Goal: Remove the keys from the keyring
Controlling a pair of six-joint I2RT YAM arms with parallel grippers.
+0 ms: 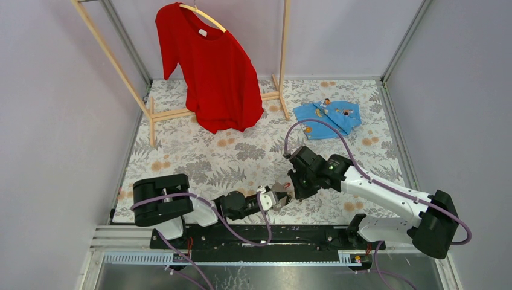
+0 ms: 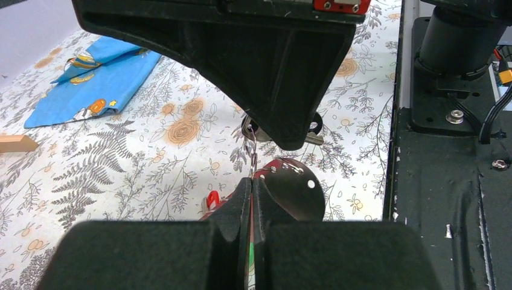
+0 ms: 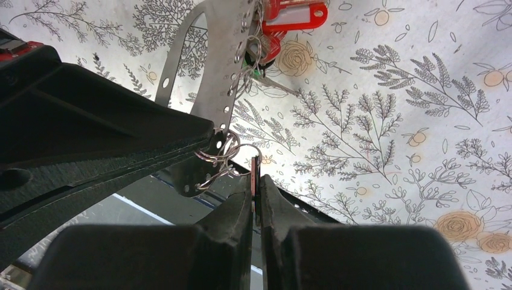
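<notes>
My two grippers meet low over the table's near edge. The left gripper is shut on the keyring, a flat grey band with holes that loops upward in the right wrist view. The red key and a bit of the green key hang from the band. The right gripper is shut on a thin dark key seen edge-on, the black key, which hangs on wire rings at the band's end.
A red T-shirt hangs on a wooden rack at the back left. A folded blue cloth lies at the back right. The black base rail runs just below the grippers.
</notes>
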